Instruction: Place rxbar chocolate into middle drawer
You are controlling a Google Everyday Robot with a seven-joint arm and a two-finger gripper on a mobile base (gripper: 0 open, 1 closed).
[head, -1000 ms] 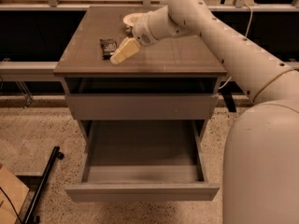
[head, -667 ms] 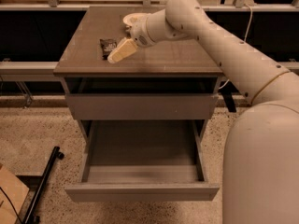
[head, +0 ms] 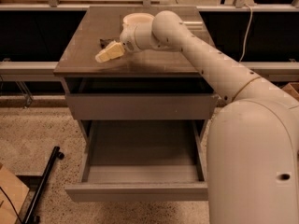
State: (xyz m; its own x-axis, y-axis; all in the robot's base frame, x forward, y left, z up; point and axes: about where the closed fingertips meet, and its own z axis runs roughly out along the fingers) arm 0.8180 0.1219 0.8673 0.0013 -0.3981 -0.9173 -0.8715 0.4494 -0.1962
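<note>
The gripper (head: 110, 53) has slid further left of the bowl (head: 138, 18) and sits low over the snack bar (head: 103, 42) beside it, likely to grasp it. Its grip cannot be told. The drawer (head: 142, 174) stands open below the bowl, ready to receive the bar.

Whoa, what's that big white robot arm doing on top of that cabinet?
The robot is trying to put a snack bar away. Its arm reaches over the cabinet top, and its pincer is down low right by the rxbar chocolate, a small dark bar lying on the top. The bar is not in a drawer yet. The middle drawer is pulled open below, waiting. A cream bowl sits on the top behind the arm.
</note>
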